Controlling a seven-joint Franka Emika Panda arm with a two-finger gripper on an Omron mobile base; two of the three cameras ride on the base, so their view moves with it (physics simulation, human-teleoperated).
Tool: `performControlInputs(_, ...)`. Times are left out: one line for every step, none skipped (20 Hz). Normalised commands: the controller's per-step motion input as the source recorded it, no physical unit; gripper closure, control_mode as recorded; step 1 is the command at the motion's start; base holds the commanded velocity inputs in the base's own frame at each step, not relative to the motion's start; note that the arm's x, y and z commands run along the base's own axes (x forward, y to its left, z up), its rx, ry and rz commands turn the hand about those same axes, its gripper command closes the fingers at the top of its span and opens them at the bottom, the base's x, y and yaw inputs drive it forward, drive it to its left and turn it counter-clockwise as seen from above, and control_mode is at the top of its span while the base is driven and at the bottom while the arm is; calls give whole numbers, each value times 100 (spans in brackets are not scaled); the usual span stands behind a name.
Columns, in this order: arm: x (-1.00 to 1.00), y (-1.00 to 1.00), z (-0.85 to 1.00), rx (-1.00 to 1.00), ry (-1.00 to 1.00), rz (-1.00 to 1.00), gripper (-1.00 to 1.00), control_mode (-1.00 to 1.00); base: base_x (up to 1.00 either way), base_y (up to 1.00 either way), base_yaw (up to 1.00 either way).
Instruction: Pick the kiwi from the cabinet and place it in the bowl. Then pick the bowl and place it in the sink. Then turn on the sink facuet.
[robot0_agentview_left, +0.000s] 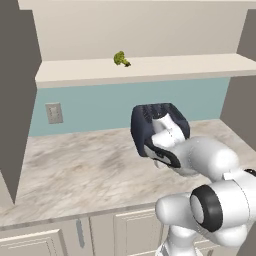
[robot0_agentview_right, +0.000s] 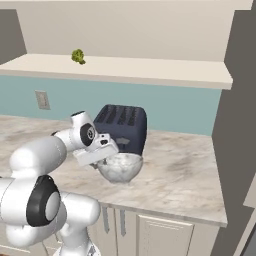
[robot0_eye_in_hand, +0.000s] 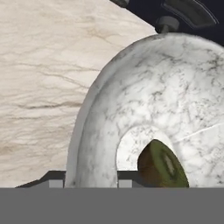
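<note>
The marbled whitish-grey bowl (robot0_agentview_right: 121, 169) stands on the counter in front of the toaster. In the hand view the bowl (robot0_eye_in_hand: 148, 100) is seen from close above, with the brown kiwi (robot0_eye_in_hand: 161, 165) lying inside at the bottom. My gripper (robot0_eye_in_hand: 91, 180) straddles the near rim, one dark fingertip (robot0_eye_in_hand: 56, 180) outside the wall and the other inside, not yet closed on it. From the right base view the gripper (robot0_agentview_right: 106, 157) sits on the bowl's left rim. The cabinet shelf (robot0_agentview_left: 150, 67) runs above. The sink and the sink facuet are out of view.
A dark blue toaster (robot0_agentview_right: 122, 125) stands right behind the bowl, also seen as toaster (robot0_agentview_left: 150, 117). A green broccoli floret (robot0_agentview_left: 120, 59) lies on the cabinet shelf. A wall outlet (robot0_agentview_left: 54, 113) is at the left. Taupe side panels (robot0_agentview_right: 240, 125) close the right end.
</note>
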Motion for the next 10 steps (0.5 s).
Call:
performControlInputs(-21,-19,-14,0,1,-8,100,-100,0,0,0)
performControlInputs(0,-22,-8,0,2,-5,100,-100,0,0,0)
performControlInputs(0,0,0,0,0,0,100,-100,0,0,0)
performControlInputs(-4,0,-7,0,0,0,100,-100,0,0,0)
performControlInputs(-21,-19,0,0,0,0,100,-100,0,0,0)
performControlInputs(-33,-26,9,6,0,0,100,-100,0,0,0)
performControlInputs(-34,-2,40,1,0,0,100,-100,0,0,0)
performControlInputs(-36,0,71,0,-2,1,100,-100,0,0,0)
performControlInputs(-37,0,97,0,-5,3,100,-100,0,0,0)
performControlInputs(-39,0,100,0,-5,4,100,-100,0,0,0)
